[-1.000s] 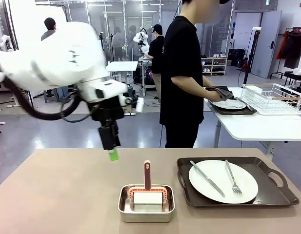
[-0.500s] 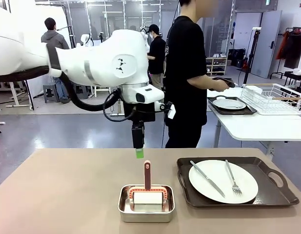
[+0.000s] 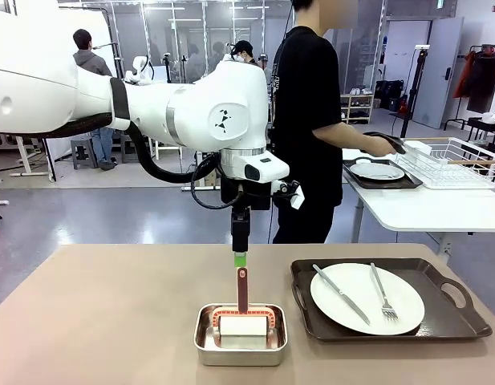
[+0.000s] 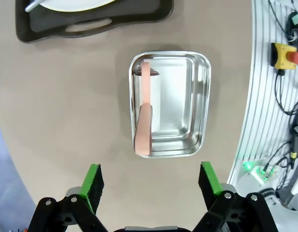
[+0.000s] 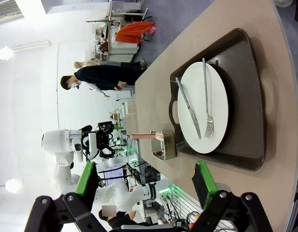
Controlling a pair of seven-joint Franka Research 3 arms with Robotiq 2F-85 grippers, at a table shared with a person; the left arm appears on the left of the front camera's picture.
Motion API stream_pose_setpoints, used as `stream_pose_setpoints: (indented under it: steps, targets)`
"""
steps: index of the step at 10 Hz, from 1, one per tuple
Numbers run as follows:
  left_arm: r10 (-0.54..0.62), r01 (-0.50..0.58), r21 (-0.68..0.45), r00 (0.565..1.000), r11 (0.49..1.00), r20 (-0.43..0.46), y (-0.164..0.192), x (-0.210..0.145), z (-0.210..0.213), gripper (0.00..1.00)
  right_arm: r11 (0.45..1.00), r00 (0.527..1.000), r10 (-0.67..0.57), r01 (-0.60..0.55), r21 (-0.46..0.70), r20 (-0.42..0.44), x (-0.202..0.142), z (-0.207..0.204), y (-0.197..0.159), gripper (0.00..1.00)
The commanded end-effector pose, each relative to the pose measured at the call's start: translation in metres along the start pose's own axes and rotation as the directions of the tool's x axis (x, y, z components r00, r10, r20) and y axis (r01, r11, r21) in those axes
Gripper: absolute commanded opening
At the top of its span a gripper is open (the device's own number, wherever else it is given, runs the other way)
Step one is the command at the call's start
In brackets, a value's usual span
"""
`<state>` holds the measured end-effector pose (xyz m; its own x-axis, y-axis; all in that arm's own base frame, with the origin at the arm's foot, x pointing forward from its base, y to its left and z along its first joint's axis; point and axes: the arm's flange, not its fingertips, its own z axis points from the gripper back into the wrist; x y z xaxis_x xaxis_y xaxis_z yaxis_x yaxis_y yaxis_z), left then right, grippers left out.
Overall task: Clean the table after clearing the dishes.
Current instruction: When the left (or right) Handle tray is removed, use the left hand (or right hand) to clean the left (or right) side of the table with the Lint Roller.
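Movement over the last second belonged to the left arm. It swung in from the left of the large beige-brown table (image 3: 95, 321) until the left gripper (image 3: 240, 258) hung straight above the upright reddish handle of the white-padded cleaning tool (image 3: 242, 290). That tool stood in the small rectangular steel pan (image 3: 241, 351) at the near middle. The gripper's green-padded jaws were spread wide and empty, with the tip just over the handle's end and not around it. The right gripper (image 5: 145, 179) was likewise spread and held nothing.

One round white plate (image 3: 367, 298) with a steel knife and fork lay on its dark brown handled tray (image 3: 464, 317), near right on the table. The other set (image 3: 377, 171) sat on the white side table, far right, by the person's hand (image 3: 383, 144). By these signs, wiping was being prepared while one tray remained to clear.
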<state>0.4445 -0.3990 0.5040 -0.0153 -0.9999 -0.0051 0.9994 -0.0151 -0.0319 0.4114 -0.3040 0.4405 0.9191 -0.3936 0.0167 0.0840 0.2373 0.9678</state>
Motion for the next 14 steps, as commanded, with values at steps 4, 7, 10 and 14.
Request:
stream_pose_setpoints:
  steps: [4,7,10,14]
  targets:
    - [0.005,-0.005,0.012,1.0,1.0,-0.001,-0.008,0.004,-0.03,1.0,1.0,1.0,0.003,-0.003,0.004,0.004,-0.002,0.001,0.003,1.0]
    - [-0.009,0.009,0.019,1.0,1.0,0.016,-0.014,0.005,-0.051,1.0,1.0,1.0,0.003,-0.003,0.004,0.004,-0.002,0.001,0.003,1.0]
    - [-0.015,0.014,0.021,0.999,1.0,0.028,-0.018,0.005,-0.066,1.0,1.0,1.0,0.003,-0.003,0.004,0.004,-0.002,0.001,0.003,1.0]
    - [-0.006,0.005,0.024,1.0,1.0,0.028,-0.014,0.005,-0.082,1.0,1.0,1.0,0.003,-0.003,0.004,0.004,-0.002,0.001,0.003,1.0]
